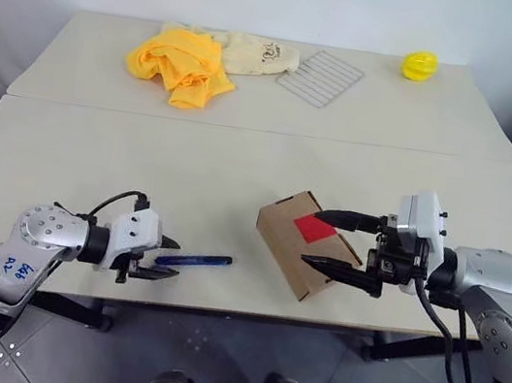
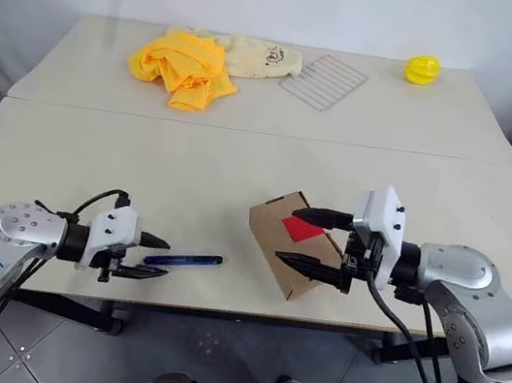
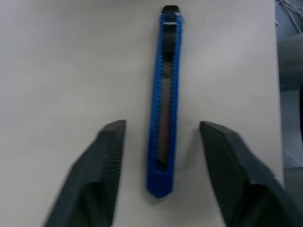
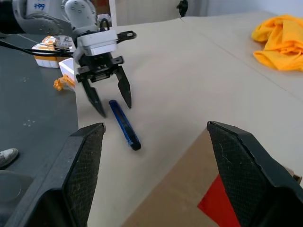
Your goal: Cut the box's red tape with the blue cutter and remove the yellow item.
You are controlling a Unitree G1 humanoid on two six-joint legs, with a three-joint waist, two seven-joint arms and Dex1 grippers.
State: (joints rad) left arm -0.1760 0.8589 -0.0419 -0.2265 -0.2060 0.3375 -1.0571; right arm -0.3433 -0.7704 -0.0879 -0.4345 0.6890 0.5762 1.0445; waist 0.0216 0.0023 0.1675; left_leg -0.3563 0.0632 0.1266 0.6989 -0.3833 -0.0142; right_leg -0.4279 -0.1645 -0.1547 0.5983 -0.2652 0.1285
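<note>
Lying flat on table, slim blue plastic cutter point(image 3: 164, 101), long axis straight ahead of left gripper point(image 1: 158, 261), rear end between spread fingers, untouched. Right gripper point(image 1: 345, 248) farther, spread astride brown cardboard box point(image 1: 283, 233).

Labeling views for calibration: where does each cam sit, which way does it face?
Left eye: head, facing forward and down over table; both arms show, box centre.
Right eye: same head, same scene.
Left wrist: looks down along open left claw onto cutter, which lies between its fingers.
Right wrist: looks along open right claw over box with tape toward left claw.
Shared: cutter and left claw appear in all four views.
</note>
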